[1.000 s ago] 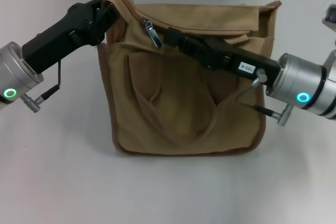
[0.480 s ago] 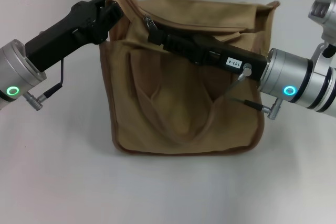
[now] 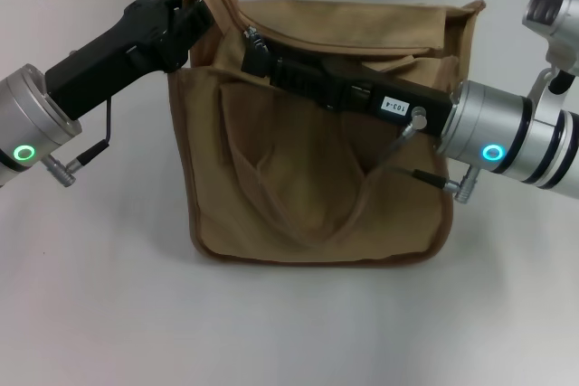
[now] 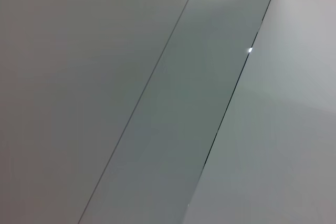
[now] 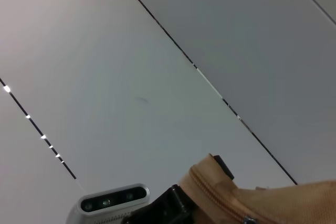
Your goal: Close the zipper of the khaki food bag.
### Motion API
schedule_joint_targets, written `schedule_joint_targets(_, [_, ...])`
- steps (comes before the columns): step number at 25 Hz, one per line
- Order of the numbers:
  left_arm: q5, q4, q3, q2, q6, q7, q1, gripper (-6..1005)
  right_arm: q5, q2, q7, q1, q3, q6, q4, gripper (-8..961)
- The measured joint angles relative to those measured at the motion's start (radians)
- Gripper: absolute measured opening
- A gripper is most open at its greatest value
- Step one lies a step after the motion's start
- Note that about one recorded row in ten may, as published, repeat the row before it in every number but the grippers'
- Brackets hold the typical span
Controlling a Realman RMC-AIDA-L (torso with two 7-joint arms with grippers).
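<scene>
Both grippers at the top edge of the khaki food bag [image 3: 317, 160].

From the head view we see the bag upright on the white table [image 3: 90, 314], centre; our left gripper [image 3: 192, 14] pinches the bag's far-left top corner; our right gripper [image 3: 254, 50] reaches across the front to the zipper [image 3: 248, 35] near that corner, and we cannot tell whether its fingers are closed; the left wrist view gives only grey panels; the right wrist view shows the zipper's teeth [image 5: 210, 195] on the corner, the left gripper behind.
</scene>
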Motion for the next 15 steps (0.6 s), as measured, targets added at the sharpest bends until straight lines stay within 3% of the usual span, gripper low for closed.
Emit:
schedule_joint_targets(13, [-0.002, 0.000, 0.000, 0.001, 0.000, 0.000, -0.005, 28, 0.001, 0.000, -0.023, 0.014, 0.001, 0.017, -0.002, 379])
schedule_joint_targets(15, [-0.002, 0.000, -0.001, 0.001, 0.000, 0.000, -0.005, 28, 0.002, 0.000, -0.024, 0.011, 0.003, 0.019, -0.002, 297])
